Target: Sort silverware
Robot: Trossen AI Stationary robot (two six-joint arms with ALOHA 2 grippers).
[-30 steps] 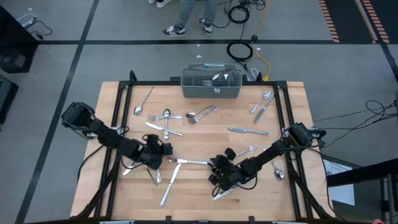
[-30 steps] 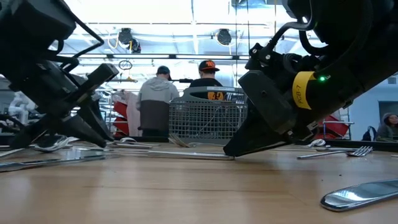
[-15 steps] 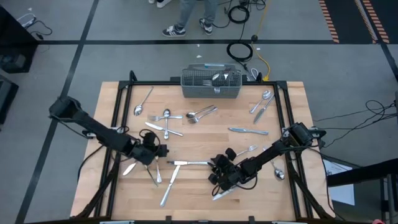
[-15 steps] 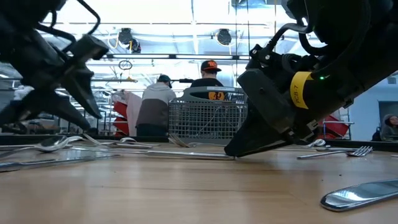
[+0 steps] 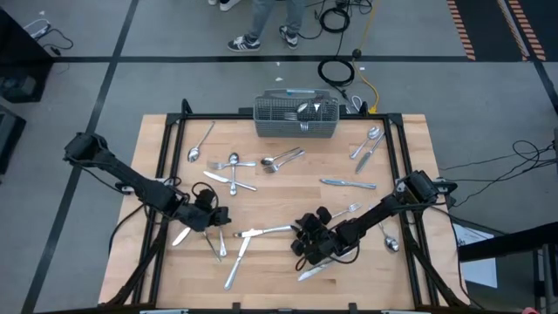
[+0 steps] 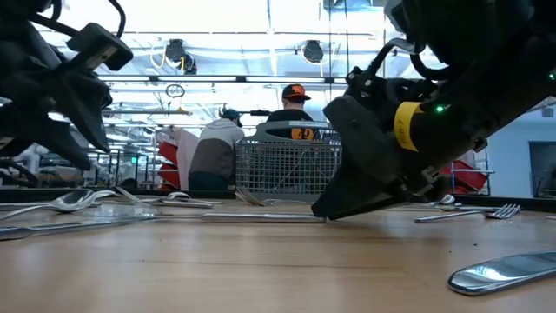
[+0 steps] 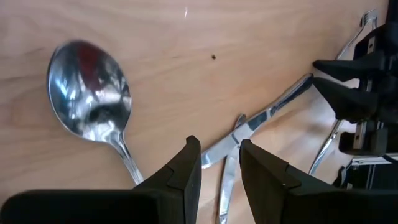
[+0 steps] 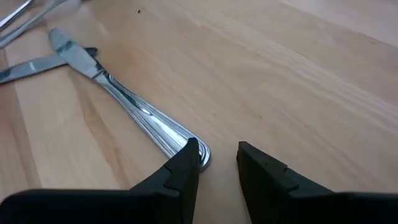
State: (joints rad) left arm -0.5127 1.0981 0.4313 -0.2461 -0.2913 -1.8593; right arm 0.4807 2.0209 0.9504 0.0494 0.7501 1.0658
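Note:
Silverware lies scattered flat on the wooden table (image 5: 279, 292). My right gripper (image 5: 302, 237) (image 8: 217, 158) is low at the table's near middle, open by a narrow gap, at the handle end of a table knife (image 5: 264, 231) (image 8: 124, 96). My left gripper (image 5: 220, 215) (image 7: 219, 165) hovers above the table left of that knife, open by a narrow gap and holding nothing. Under it are a spoon (image 7: 92, 106) and the same knife (image 7: 267, 115), which crosses another piece. More forks, spoons and knives (image 5: 283, 160) lie farther back. My right gripper touches the table knife only with the side of one fingertip (image 8: 188, 157), at the rounded handle end (image 8: 200, 154). The fingers come slanting down from the table's right, along the knife. The knife lies flat on the table, not between the fingers.
A grey wire-mesh basket (image 5: 296, 118) (image 6: 287, 169) with a few pieces in it stands at the far edge's middle. Knives (image 5: 234, 263) (image 5: 310, 272) lie near the front edge, and a spoon (image 5: 391, 242) on the right. People stand in the room behind the table.
My left gripper has risen off the table and drawn back toward the left edge, away from the knife's blade end. My right gripper has stayed at the knife's handle end. The knife has turned a little, its blade end now nearer the front edge.

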